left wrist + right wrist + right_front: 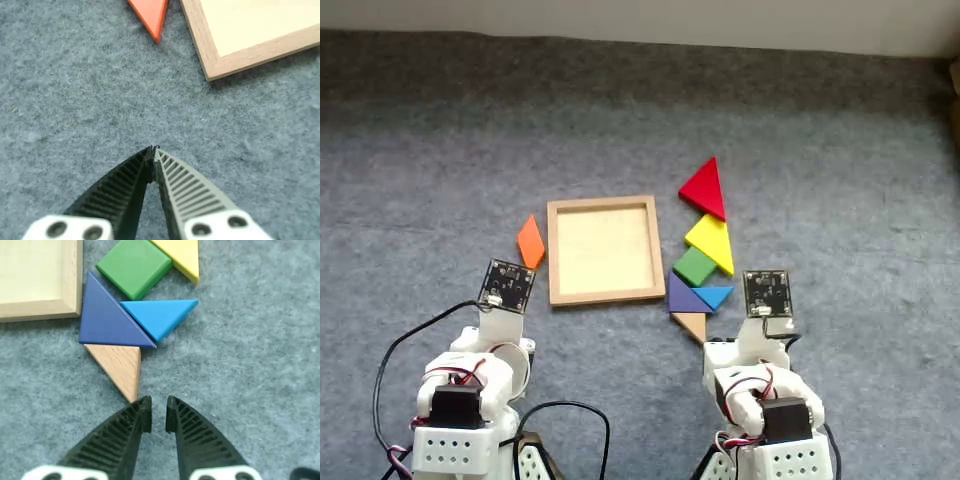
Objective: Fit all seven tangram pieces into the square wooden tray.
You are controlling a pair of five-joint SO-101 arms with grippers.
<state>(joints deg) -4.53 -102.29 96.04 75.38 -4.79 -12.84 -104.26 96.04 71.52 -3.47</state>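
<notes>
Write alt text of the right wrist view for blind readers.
The right gripper, slightly open, hangs just short of the tip of a tan triangle. Beyond lie a dark blue triangle, light blue triangle, green square, yellow triangle and the tray corner.

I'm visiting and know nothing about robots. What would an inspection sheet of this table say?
Surface: grey mat.
Job's things: wooden tray; orange piece left of it; red piece, yellow piece, green piece, dark blue piece, light blue piece, tan piece right of it; all outside.
Clutter: nothing seen.
Grippers: left gripper shut, right gripper slightly open, neither holding anything.
Cables: black cable looped by the arm bases.
Surroundings: pale wall beyond the mat.
</notes>
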